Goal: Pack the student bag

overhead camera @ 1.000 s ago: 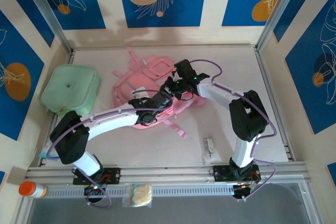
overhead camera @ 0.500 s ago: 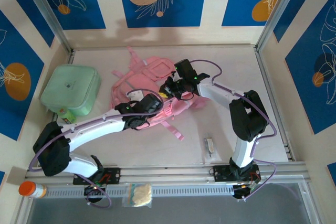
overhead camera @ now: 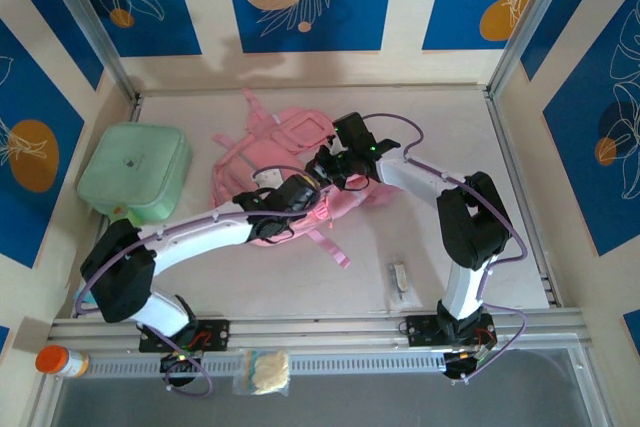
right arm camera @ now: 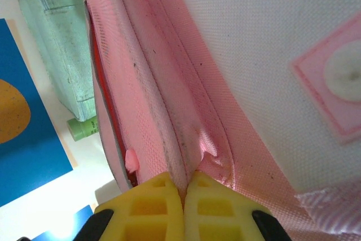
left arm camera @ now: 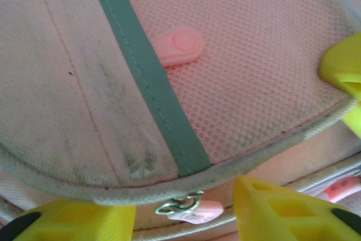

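- Pink woven fabric, scuffed grey in places, makes up the student bag (overhead camera: pixel 288 139). It lies flat on the table (overhead camera: pixel 450 127), mid-way back, with its straps spread toward the far wall.
- A grey-green band (left arm camera: pixel 146 77) crosses its front panel, and pale piping edges the flap.
- The left gripper (left arm camera: pixel 183 215) sits low over the bag's front. Its yellow fingers (left arm camera: pixel 282 213) are parted part way, and a metal-ringed pink zip pull (left arm camera: pixel 183 202) lies in the gap, unclamped.
- The right gripper (right arm camera: pixel 183 183) is closed tight, pinching a fold of the bag's pink fabric beside the zip seam.
- A mint-green soft case (overhead camera: pixel 135 169) rests just left of the bag.
- A small pale object (overhead camera: pixel 399 277) lies well apart, near the right arm.
- Both arms reach across the bag's near half.
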Robot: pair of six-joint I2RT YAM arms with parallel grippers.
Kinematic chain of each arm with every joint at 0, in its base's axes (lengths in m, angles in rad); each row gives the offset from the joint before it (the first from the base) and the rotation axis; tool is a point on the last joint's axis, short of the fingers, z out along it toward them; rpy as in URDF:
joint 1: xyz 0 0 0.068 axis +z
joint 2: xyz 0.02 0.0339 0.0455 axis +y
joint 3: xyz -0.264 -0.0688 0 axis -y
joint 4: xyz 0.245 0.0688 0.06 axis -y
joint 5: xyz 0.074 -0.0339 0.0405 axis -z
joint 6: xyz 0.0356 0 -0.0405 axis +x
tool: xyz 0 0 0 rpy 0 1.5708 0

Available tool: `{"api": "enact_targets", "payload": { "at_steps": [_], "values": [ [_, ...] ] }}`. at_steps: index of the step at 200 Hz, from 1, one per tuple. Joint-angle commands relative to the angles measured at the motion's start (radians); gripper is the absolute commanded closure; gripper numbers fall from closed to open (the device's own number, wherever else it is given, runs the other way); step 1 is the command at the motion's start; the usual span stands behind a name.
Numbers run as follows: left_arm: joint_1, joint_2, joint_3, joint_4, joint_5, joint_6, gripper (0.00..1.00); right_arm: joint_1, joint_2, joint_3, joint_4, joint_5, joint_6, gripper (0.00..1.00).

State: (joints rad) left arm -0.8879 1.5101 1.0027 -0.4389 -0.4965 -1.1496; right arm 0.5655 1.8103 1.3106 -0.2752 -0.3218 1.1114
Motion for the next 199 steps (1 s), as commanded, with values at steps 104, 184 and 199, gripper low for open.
{"api": "enact_targets", "payload": {
  "at_steps": [104, 184, 199],
  "values": [
    [0.029, -0.032, -0.008, 0.095, -0.077, -0.025, 0.87, -0.01, -0.023, 0.023, 0.048, -0.063, -0.014, 1.0],
    [0.059, -0.126, -0.056, 0.043, 0.061, 0.12, 1.0, -0.045, -0.025, 0.066, -0.042, -0.099, -0.145, 1.0],
    [0.08, -0.173, -0.098, 0.044, 0.114, 0.176, 1.0, -0.058, -0.007, 0.102, -0.113, -0.105, -0.2, 1.0]
  ]
}}
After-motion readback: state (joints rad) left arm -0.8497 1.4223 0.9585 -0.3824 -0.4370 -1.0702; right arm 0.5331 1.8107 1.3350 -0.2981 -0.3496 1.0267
